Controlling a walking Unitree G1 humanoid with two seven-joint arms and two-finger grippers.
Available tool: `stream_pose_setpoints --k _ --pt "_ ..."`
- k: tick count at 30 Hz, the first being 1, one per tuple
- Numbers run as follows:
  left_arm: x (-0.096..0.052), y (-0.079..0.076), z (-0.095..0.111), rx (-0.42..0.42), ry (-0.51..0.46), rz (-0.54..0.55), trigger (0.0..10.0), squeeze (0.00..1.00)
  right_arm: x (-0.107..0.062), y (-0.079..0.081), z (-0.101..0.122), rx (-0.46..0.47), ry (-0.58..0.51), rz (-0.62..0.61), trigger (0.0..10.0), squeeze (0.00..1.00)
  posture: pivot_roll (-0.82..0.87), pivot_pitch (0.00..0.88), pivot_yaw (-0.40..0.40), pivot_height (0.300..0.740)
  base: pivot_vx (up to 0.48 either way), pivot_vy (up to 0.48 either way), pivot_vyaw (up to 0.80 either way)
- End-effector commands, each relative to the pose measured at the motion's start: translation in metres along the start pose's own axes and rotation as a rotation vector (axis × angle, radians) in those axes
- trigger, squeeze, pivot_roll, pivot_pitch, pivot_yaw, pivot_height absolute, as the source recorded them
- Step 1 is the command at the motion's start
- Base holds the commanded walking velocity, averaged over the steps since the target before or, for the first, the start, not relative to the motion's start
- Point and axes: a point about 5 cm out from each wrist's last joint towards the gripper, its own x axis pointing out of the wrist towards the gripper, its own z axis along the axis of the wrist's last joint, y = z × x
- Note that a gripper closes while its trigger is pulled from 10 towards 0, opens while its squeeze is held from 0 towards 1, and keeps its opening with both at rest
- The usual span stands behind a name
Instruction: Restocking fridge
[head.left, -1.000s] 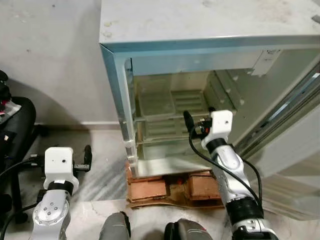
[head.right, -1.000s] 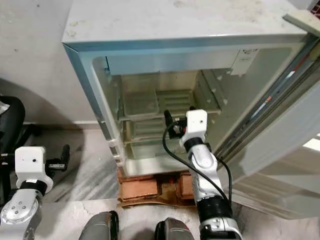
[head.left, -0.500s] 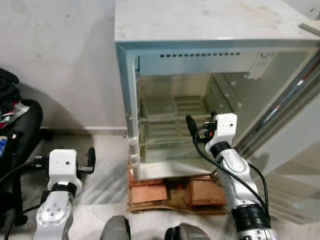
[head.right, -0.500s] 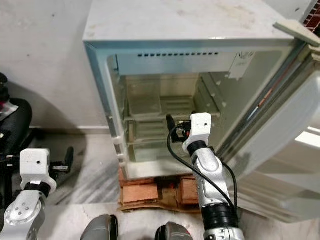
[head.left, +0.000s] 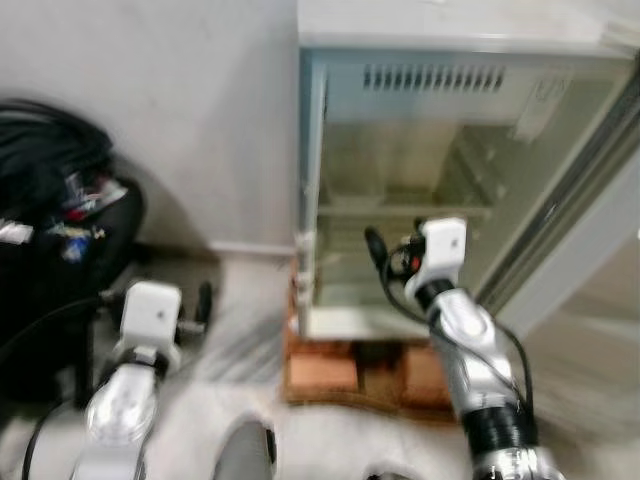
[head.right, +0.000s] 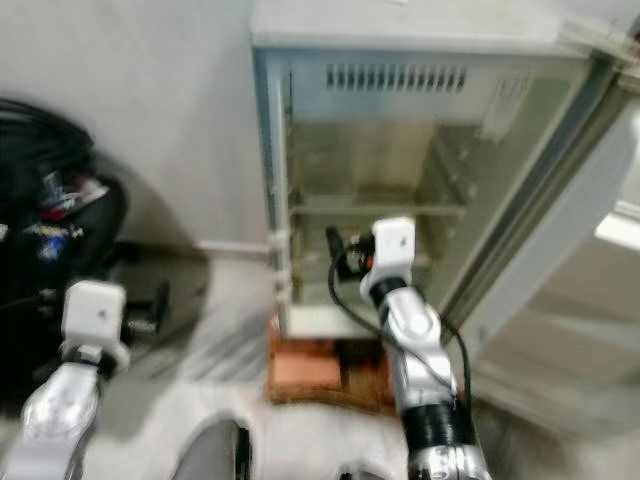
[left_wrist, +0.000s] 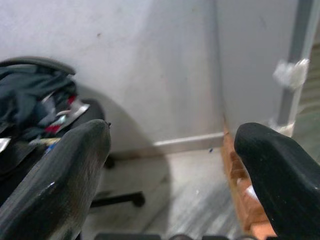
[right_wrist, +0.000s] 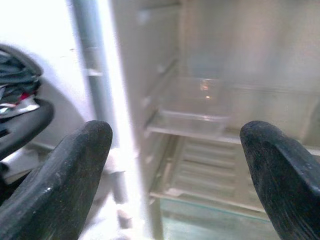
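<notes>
- Right gripper (right_wrist: 175, 165): fingers spread wide, holding nothing, raised before the open fridge (head.left: 420, 190).
- Left gripper (left_wrist: 172, 165): fingers wide apart too, empty, low beside a black chair (head.left: 60, 250).
- Fridge: upright on brick blocks (head.left: 325, 370), opening facing the robot, door swung out right; clear tray (right_wrist: 192, 102) on a shelf.

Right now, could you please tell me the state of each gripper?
Left gripper: open, holding nothing, low beside the fridge.
Right gripper: open, holding nothing, before the fridge's shelves.

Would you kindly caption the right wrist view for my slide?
Open right hand faces the open fridge, a clear tray on its shelf.
</notes>
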Motion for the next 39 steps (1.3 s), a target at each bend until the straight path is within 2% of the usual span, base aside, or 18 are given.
stream_pose_setpoints --k 1,3,4,5,6,8,10,13,18,22,24,30,33,35,39 --pt "0.012 0.008 0.017 0.033 -0.074 -0.006 10.0 0.00 0.004 -0.004 0.006 -0.020 -0.018 -0.018 10.0 0.00 0.07 0.012 -0.045 0.740 -0.307 0.000 0.00" --pt "0.022 0.011 0.024 0.025 -0.101 -0.018 10.0 0.00 0.004 -0.004 0.005 -0.022 -0.017 -0.018 10.0 0.00 0.07 0.006 -0.048 0.740 -0.311 0.000 0.00" --pt "0.030 0.007 0.029 0.022 -0.124 -0.038 10.0 0.00 0.004 -0.005 0.004 -0.021 -0.012 -0.019 10.0 0.00 0.07 0.000 -0.057 0.740 -0.281 0.000 0.00" --pt "0.030 0.007 0.029 0.022 -0.124 -0.038 10.0 0.00 0.004 -0.005 0.004 -0.021 -0.012 -0.019 10.0 0.00 0.07 0.000 -0.057 0.740 -0.281 0.000 0.00" --pt "0.038 0.001 0.034 0.020 -0.154 -0.064 10.0 0.00 0.005 -0.005 0.001 -0.021 -0.006 -0.022 10.0 0.00 0.06 0.000 -0.055 0.740 -0.255 0.000 0.00" --pt "0.041 -0.008 0.037 -0.010 -0.179 -0.086 10.0 0.00 0.003 -0.004 -0.002 -0.021 0.000 -0.030 10.0 0.00 0.04 0.000 -0.042 0.740 0.000 0.000 0.00" --pt "0.039 -0.015 0.033 -0.055 -0.165 -0.088 10.0 0.00 0.001 -0.004 -0.003 -0.025 -0.002 -0.039 10.0 0.00 0.03 0.000 -0.027 0.740 0.000 0.000 0.00" --pt "0.025 -0.026 0.022 -0.108 -0.158 -0.092 10.0 0.00 -0.005 -0.010 -0.002 -0.060 -0.026 -0.078 10.0 0.00 0.00 0.000 -0.009 0.740 0.000 0.000 0.00" --pt "0.018 -0.028 0.017 -0.197 -0.128 -0.021 10.0 0.00 -0.014 -0.023 -0.004 -0.063 -0.022 -0.145 10.0 0.00 -0.01 0.000 0.002 0.740 0.000 0.000 0.00" --pt "0.015 -0.022 0.018 -0.196 -0.127 0.024 10.0 0.00 -0.019 -0.028 -0.006 -0.081 -0.006 -0.173 10.0 0.00 0.00 0.000 0.014 0.740 0.000 0.000 0.00" --pt "0.016 -0.018 0.022 -0.174 -0.144 0.042 10.0 0.00 -0.019 -0.025 -0.009 -0.154 0.003 -0.156 10.0 0.00 0.00 0.000 0.018 0.740 0.000 0.000 0.00" --pt "0.016 -0.013 0.029 -0.151 -0.160 0.075 10.0 0.00 -0.020 -0.020 -0.013 -0.116 0.011 -0.158 10.0 0.00 0.00 0.000 0.020 0.740 0.000 0.000 0.00" --pt "0.015 -0.020 0.024 -0.164 -0.139 0.054 10.0 0.00 -0.021 -0.015 -0.021 -0.149 0.033 -0.165 10.0 0.00 0.01 0.000 0.013 0.740 0.000 -0.170 0.00" --pt "0.013 -0.027 0.022 -0.179 -0.124 0.028 10.0 0.00 -0.021 -0.012 -0.026 -0.136 0.078 -0.129 10.0 0.00 0.01 0.000 0.011 0.740 0.000 -0.311 0.00" --pt "0.010 -0.032 0.017 -0.182 -0.105 0.018 10.0 0.00 -0.020 -0.012 -0.025 -0.089 0.086 -0.106 10.0 0.00 0.01 0.001 0.006 0.740 0.000 -0.332 0.00"
